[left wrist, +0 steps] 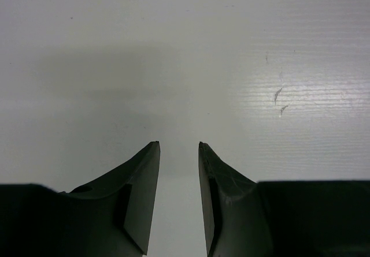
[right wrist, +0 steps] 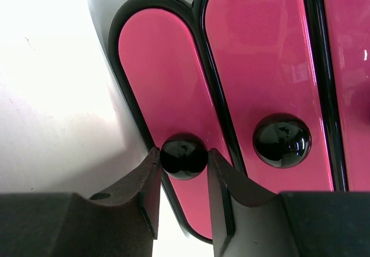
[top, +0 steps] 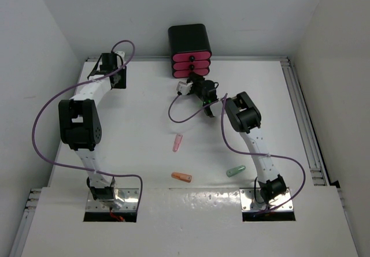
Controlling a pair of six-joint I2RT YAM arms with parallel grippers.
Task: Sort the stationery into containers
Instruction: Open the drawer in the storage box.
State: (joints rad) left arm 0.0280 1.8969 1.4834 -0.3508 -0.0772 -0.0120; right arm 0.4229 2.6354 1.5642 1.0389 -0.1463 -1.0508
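The right hand [right wrist: 182, 151] is clamped on the small dark knob [right wrist: 184, 157] of the lowest pink drawer [right wrist: 153, 78] directly ahead, a hard, glossy, probably slippery hold on a likely light drawer; the left hand [left wrist: 179, 146] hangs apart, empty.

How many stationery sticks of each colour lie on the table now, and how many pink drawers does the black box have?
Pink stick: 1
Orange stick: 1
Green stick: 1
Pink drawers: 3
Total: 3 sticks and 3 drawers, 6 things.
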